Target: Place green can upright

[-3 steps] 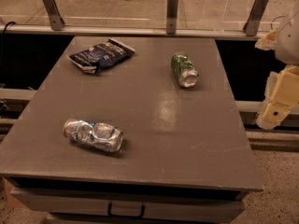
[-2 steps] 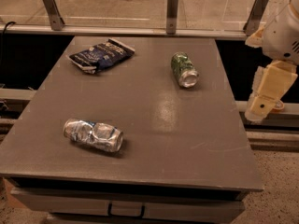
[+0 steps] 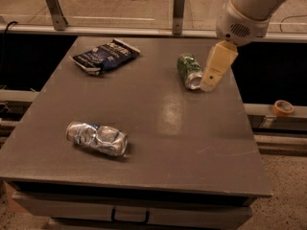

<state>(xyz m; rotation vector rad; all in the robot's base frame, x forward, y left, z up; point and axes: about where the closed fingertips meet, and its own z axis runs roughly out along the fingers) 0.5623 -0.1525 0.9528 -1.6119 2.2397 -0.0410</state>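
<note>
In the camera view the green can (image 3: 188,70) lies on its side near the far right of the table (image 3: 158,123) — not yet upright. The gripper (image 3: 211,78) hangs just beside its right flank, likely lining up a grasp — wide or narrow, I cannot tell.

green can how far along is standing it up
Nothing looks done yet: the green can lies on its side near the right rear of the table, silver end toward the camera. In hand: the gripper hangs close beside that end, on its right, with no grasp visible. Left: grip the can, tip it upright and set it down standing.
</note>
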